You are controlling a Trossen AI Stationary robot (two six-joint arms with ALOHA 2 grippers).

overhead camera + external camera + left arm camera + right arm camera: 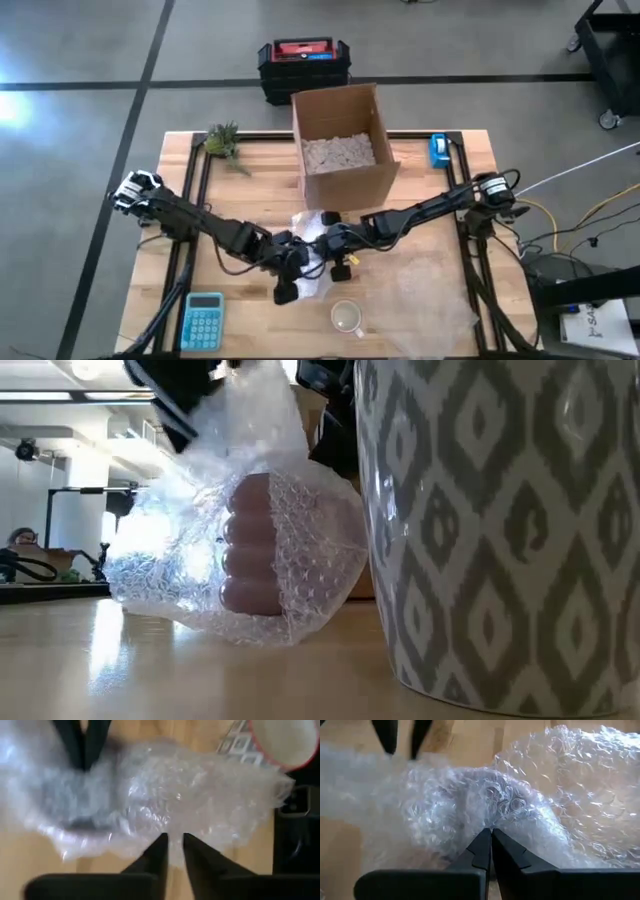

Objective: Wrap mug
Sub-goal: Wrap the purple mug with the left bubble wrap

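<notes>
A pink-brown ribbed mug (pixel 250 545) sits inside a bundle of clear bubble wrap (pixel 230 560) at the middle of the table (pixel 420 290). The bundle's underside is down at the table top. Both grippers meet over it. My left gripper (pixel 171 845) comes from the left and my right gripper (pixel 491 836) from the right, each shut on the wrap. In the high view the two grippers (pixel 312 252) crowd together over the bundle (pixel 314 284). A grey-and-white patterned mug (pixel 347 318) stands upright, unwrapped, just nearer the front edge. My left gripper pinches a bunched part of the bubble wrap (pixel 172 832) between its two fingertips, which stay a little apart with wrap between them. The fingers slant down from the left. My right gripper pinches a gathered fold of the wrap (pixel 492 822) on top of the bundle between its closed fingertips, slanting down from the right.
An open cardboard box (pixel 342 140) with filler stands behind the bundle. A blue calculator (pixel 204 320) lies at the near left, a small plant (pixel 224 140) at the far left and a blue tape dispenser (pixel 438 150) at the far right. More clear wrap (pixel 430 300) lies at the near right.
</notes>
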